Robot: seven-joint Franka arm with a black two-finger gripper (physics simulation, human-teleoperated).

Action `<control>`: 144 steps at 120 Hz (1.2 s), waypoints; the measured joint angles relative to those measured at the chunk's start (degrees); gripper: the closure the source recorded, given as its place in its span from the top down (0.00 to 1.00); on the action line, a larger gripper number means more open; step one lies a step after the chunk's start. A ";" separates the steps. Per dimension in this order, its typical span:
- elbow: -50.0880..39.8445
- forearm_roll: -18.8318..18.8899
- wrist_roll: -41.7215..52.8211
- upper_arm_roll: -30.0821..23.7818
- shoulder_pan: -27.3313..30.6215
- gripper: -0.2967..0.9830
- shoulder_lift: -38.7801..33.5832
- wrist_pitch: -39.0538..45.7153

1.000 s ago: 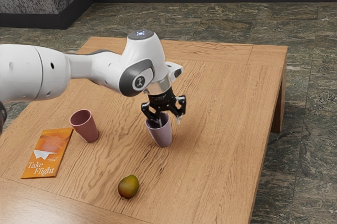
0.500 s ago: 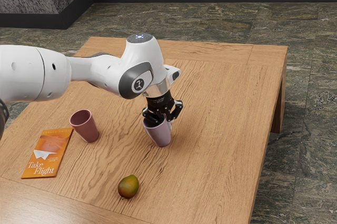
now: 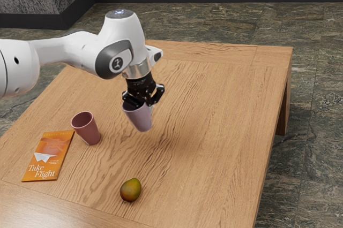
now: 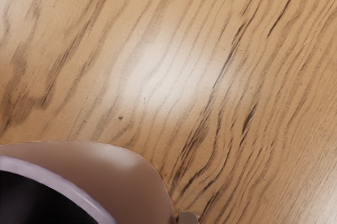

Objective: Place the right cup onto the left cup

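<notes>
Lilac cup (image 3: 141,119) hangs from end effector (image 3: 144,104)

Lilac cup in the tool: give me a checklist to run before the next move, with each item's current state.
1. Tool shut on the lilac cup, wall between the fingers: ok.
2. Lilac cup held above the wooden table: ok.
3. Reddish cup standing mouth up, uncovered: ok.
4. Lilac cup lined up over the reddish cup: not ok, it hangs toward the exterior view's right.
5. Mango out of the gap between the cups: ok.
6. Grip firm enough against slipping: cannot tell.
</notes>
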 joint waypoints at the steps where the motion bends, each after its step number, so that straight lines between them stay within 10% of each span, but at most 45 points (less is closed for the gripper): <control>1: 0.00 0.13 0.00 0.11 0.17 0.16 -0.12 -0.24; 98: 2.80 4.07 1.93 8.61 18.57 0.16 -2.62 -10.34; 144: 2.11 4.08 2.61 8.59 12.08 0.16 -3.31 -10.38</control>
